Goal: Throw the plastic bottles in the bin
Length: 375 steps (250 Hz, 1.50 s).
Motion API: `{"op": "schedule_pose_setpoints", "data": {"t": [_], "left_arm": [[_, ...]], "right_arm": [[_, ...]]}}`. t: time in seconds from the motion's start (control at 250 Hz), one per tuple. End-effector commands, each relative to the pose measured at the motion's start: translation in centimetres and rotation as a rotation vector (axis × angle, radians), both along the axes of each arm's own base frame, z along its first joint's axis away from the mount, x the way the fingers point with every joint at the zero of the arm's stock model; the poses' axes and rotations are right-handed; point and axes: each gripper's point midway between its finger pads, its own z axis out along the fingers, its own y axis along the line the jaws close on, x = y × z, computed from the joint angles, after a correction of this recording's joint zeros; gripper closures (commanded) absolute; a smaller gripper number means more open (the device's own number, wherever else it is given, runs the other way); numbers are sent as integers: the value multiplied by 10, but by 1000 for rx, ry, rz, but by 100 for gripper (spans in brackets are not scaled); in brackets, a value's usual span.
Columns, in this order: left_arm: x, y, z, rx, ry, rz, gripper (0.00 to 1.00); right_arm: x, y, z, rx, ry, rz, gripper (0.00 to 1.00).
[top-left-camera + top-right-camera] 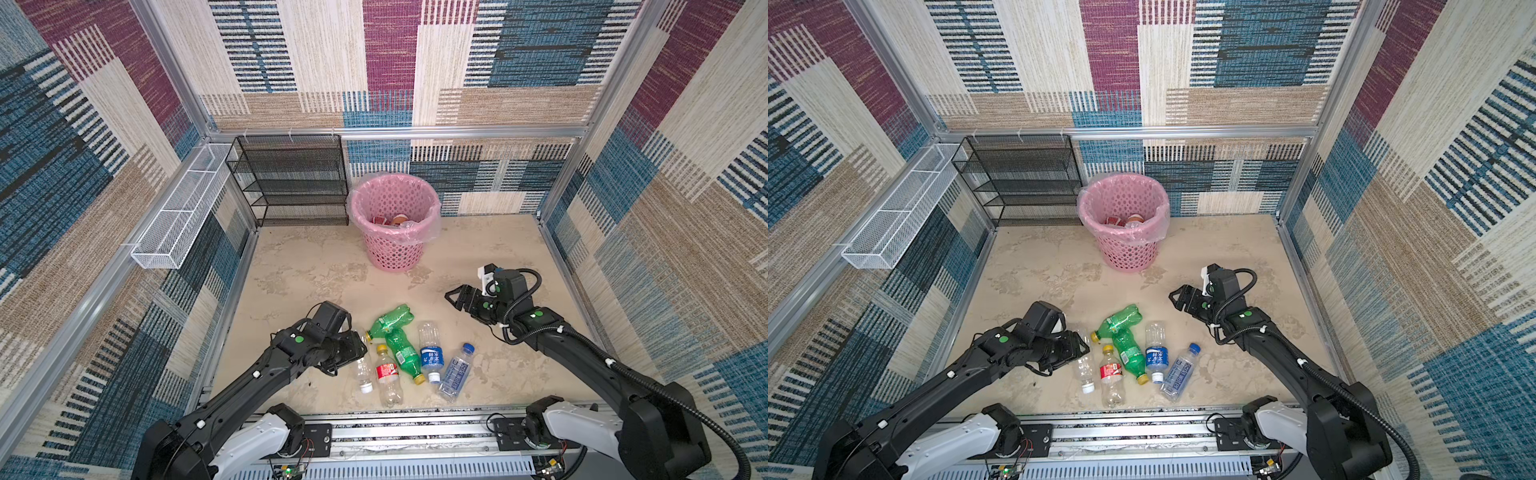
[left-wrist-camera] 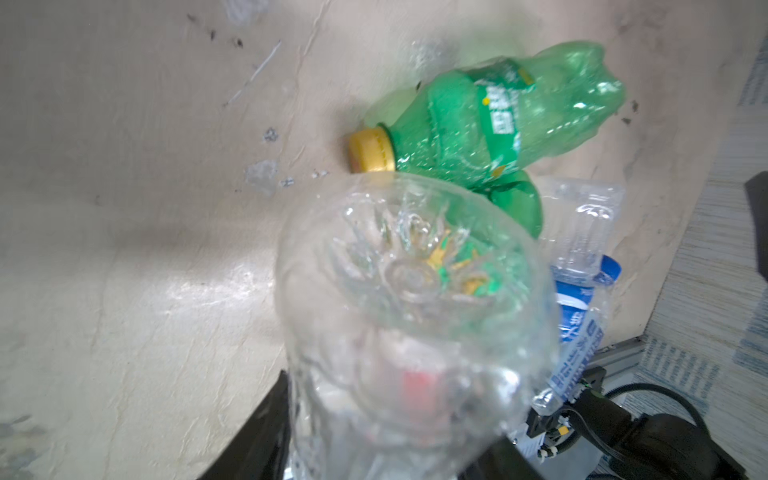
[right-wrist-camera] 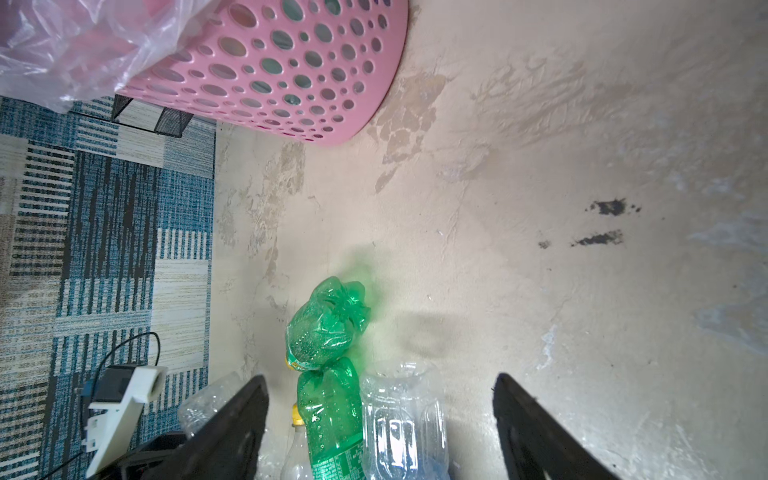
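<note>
Left pincer [image 1: 360, 353] clamps label-less clear bottle [image 1: 365, 374]; characters on blue-labelled bottle [image 1: 431, 358] unreadable.

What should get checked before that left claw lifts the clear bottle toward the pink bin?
1. Left claw closed on both sides of the clear bottle: ok.
2. Grip firm enough to lift: cannot tell.
3. Red-label bottle clear of it: cannot tell, they lie very close.
4. Floor from there to the bin bare: no, a green bottle lies between.
5. Bin has room: ok, few bottles inside.
6. Right claw open, empty, off to the side: ok.
</note>
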Motion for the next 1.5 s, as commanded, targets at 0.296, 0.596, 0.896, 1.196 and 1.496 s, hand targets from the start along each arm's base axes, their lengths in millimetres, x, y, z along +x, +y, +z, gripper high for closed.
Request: {"op": "schedule_pose_setpoints", "data": {"t": [0.296, 0.596, 0.896, 1.196, 1.496], "left_arm": [[10, 14, -7, 102, 56, -34, 42], [-7, 44, -42, 314, 202, -69, 42], [-12, 47, -69, 361, 292, -91, 32], [-15, 47, -72, 352, 293, -90, 28], [-14, 41, -62, 295, 250, -81, 41]], "right_arm": [[3, -2, 9, -4, -49, -5, 14], [4, 0, 3, -5, -36, 4, 14], [3, 0, 2, -7, -31, 2, 14], [4, 0, 2, -6, -30, 0, 14], [4, 0, 2, -8, -29, 1, 14]]}}
